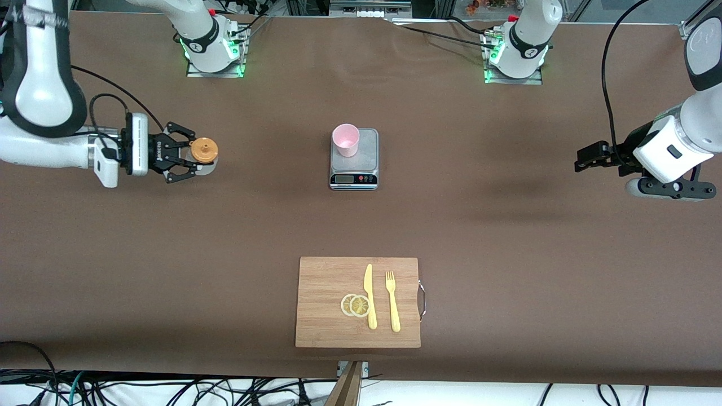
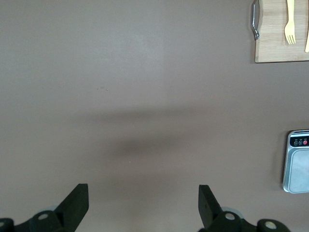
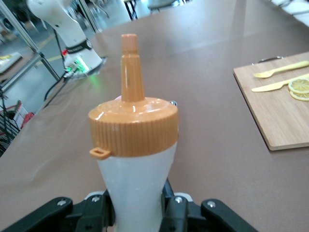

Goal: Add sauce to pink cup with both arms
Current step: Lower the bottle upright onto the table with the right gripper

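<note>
Sauce point(image 1: 203, 150) upright toward the right arm's end of the surface, clamped in right claw point(image 1: 190, 159) for carrying. Pink cup point(image 1: 345, 139) on scale point(image 1: 354, 159), ready for weighing. Left claw point(image 2: 143, 208) spread wide, empty, waiting.

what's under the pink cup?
The pink cup stands on a grey kitchen scale, toward the corner of its platform farthest from the front camera. The cup covers that patch of platform; the scale's display stays visible.

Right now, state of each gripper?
Left gripper: open, empty, over bare table at the left arm's end.
Right gripper: shut on the sauce bottle, at the right arm's end.
</note>
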Motion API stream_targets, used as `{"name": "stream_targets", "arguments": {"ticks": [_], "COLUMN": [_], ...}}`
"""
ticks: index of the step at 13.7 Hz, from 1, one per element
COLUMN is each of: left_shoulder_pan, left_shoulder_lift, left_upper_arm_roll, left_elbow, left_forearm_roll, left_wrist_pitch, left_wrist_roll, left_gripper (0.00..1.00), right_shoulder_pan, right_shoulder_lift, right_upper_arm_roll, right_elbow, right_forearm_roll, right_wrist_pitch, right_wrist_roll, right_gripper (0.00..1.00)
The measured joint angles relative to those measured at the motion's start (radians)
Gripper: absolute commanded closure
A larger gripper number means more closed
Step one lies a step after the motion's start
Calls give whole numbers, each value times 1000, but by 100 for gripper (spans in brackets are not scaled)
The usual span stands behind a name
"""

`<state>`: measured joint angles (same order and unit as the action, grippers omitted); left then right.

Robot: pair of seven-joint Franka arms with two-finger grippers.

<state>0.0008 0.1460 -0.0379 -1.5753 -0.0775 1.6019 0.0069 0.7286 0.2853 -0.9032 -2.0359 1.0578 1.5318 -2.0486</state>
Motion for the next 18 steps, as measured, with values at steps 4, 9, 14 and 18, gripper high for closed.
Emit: {"name": "stream_targets", "arguments": {"ticks": [4,9,14,18], "left_shoulder_pan": [0,0,0,0], "left_shoulder_lift": [1,2,2,2], "left_upper_arm_roll": [0,0,-1,-1], "left_elbow": [1,2,3,3], "left_forearm_roll": [0,0,0,0], "left_wrist_pitch": [0,0,0,0], "left_wrist_roll": [0,0,0,0], "left_gripper": [0,0,0,0], "right_shoulder_pan": [-149,-328,-532,-534], "right_shoulder_lift": [190,416,539,549], "right_upper_arm_roll": [4,112,278,284], "right_elbow": [8,83,185,209], "right_forearm_roll": [92,158,158,157], "right_wrist_pitch": [-200,-357,-375,-377], "right_wrist_roll": [-255,-484,-601,-619], "right_gripper": [74,74,73,72]}}
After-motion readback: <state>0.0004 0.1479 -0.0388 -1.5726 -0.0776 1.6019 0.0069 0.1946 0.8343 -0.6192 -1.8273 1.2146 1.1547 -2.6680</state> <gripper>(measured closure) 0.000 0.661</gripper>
